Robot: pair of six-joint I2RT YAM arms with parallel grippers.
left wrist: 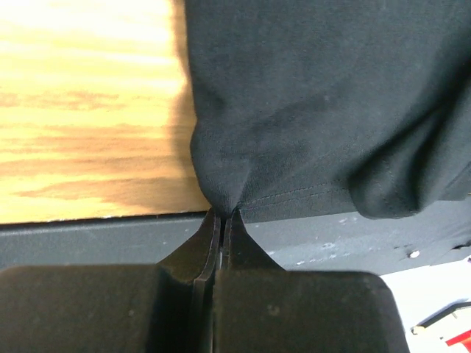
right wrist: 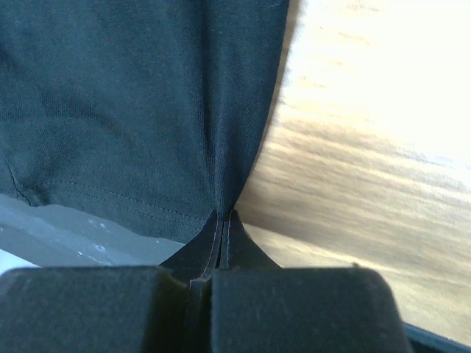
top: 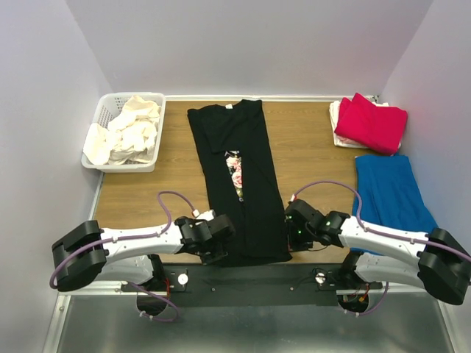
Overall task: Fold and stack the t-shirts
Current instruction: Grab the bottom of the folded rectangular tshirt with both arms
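Note:
The black t-shirt (top: 239, 184) lies lengthwise down the middle of the table, both sides folded in, with a strip of its rose print (top: 235, 173) showing between them. My left gripper (top: 218, 243) is shut on the hem's near left corner (left wrist: 221, 195). My right gripper (top: 292, 234) is shut on the hem's near right corner (right wrist: 224, 198). A folded crimson t-shirt (top: 372, 122) lies on a cream-white one (top: 337, 118) at the far right. Crumpled cream-white shirts (top: 129, 132) fill the basket.
A white lattice basket (top: 107, 110) stands at the far left. A blue cloth (top: 390, 191) lies along the right side, partly under my right arm. The table's dark front edge (left wrist: 110, 235) runs just under both grippers.

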